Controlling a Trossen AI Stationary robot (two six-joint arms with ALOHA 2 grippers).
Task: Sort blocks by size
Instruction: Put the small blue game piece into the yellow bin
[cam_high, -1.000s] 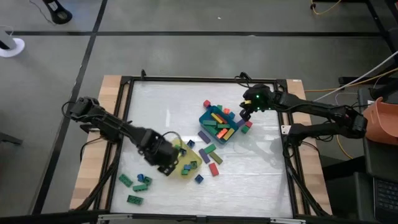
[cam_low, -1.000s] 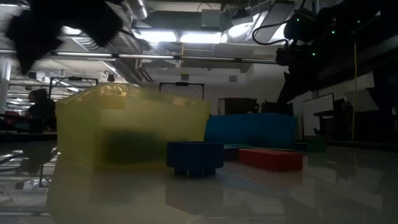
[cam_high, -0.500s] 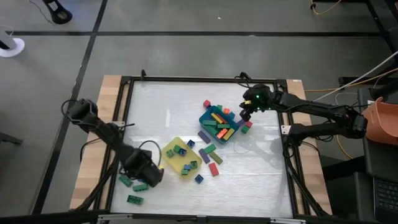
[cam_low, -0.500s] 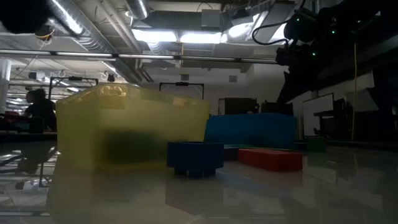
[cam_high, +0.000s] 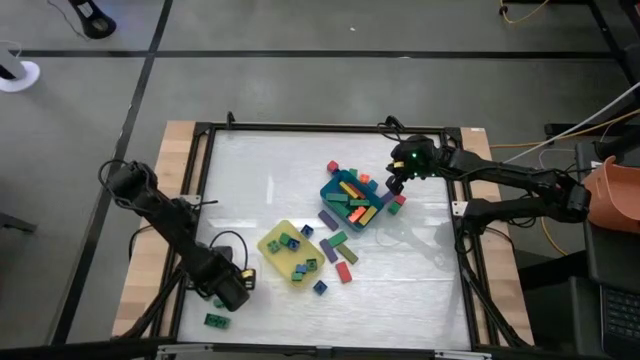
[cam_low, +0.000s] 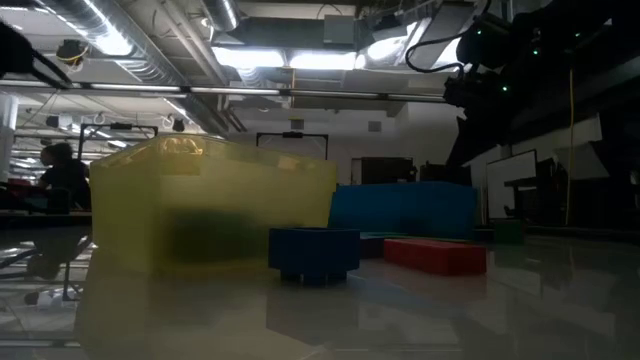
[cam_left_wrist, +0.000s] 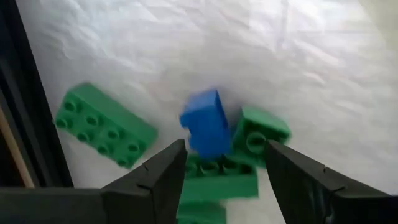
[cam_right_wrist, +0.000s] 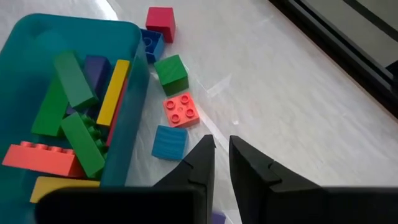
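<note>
Table (cam_high: 270, 170): white sheet surface inside a black frame, seen from above.

Teal-blue tray (cam_high: 352, 199) is placed right of centre; long bars in green, yellow, orange and purple are held in it (cam_right_wrist: 68, 112). Yellow tray (cam_high: 290, 250) is placed nearer the front, left of the teal one; a few short blue and green blocks are seen inside. In the low view the yellow tray (cam_low: 210, 215) is fronted by a blue cube (cam_low: 313, 254) and a red bar (cam_low: 435, 255), both on the table.

Loose blocks: a red cube (cam_right_wrist: 160, 23), green cube (cam_right_wrist: 171, 71), orange square brick (cam_right_wrist: 181, 109) and blue cube (cam_right_wrist: 169, 142) are scattered just beside the teal tray's wall. More are left between the two trays. A green group is located at the front-left corner.

Left gripper (cam_high: 230, 290) is positioned low over that corner group, fingers half open, nothing grasped. Between them a blue cube (cam_left_wrist: 205, 127) is seen lying on green bricks (cam_left_wrist: 221, 177); a longer green brick (cam_left_wrist: 102, 124) is set apart beside it.

Right gripper (cam_high: 392, 182) is held over the table just beside the teal tray's far-right edge, fingers (cam_right_wrist: 196, 165) nearly together, nothing clamped.
</note>
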